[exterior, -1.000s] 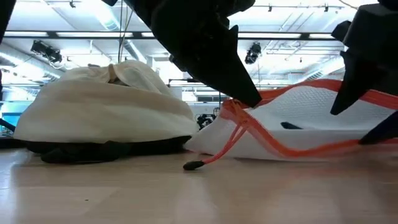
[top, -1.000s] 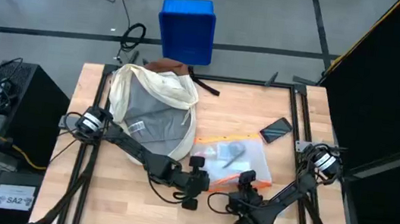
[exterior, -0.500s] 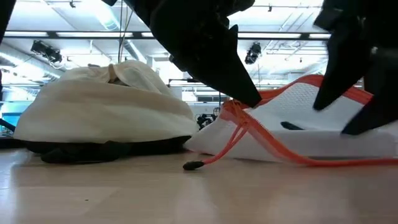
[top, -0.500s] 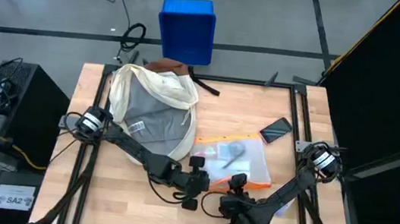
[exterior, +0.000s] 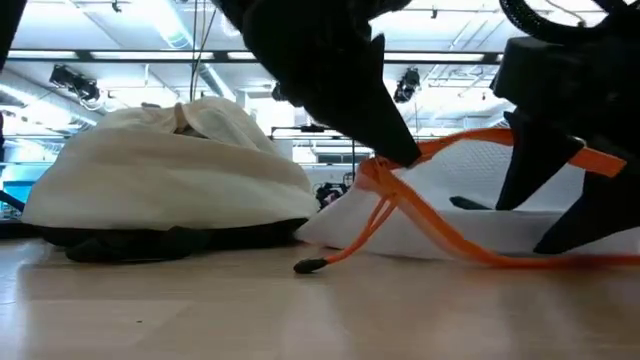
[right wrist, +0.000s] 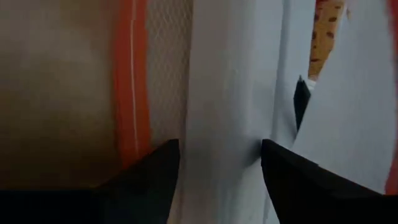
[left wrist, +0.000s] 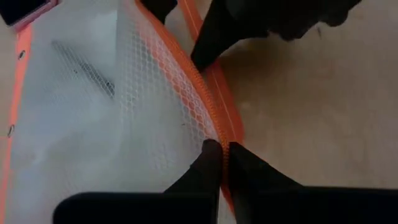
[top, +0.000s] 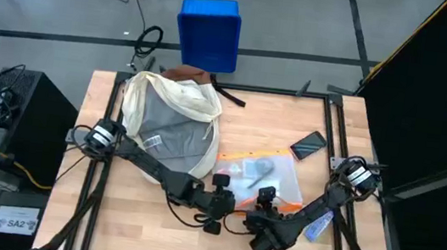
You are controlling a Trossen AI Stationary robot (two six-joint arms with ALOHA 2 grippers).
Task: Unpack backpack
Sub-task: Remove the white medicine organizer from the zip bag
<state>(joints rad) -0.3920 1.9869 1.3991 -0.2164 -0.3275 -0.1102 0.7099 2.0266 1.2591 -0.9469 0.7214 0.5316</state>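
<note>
The backpack (top: pixel 169 123) lies close to the left gripper: left gripper (left wrist: pixel 222 163) pinches the mesh pouch's (top: pixel 261 179) orange edge; right gripper (right wrist: pixel 219 163) spread open over it

Blue bin (top: pixel 209 34) on floor beyond table; dark phone (top: pixel 308 145) on tabletop.

Your high camera looks straight down on the whole table (top: pixel 110 214). Your low camera sits at tabletop level, facing across. Both wrist cameras press close on the orange-edged pouch (left wrist: pixel 93 112), which all four views share.
</note>
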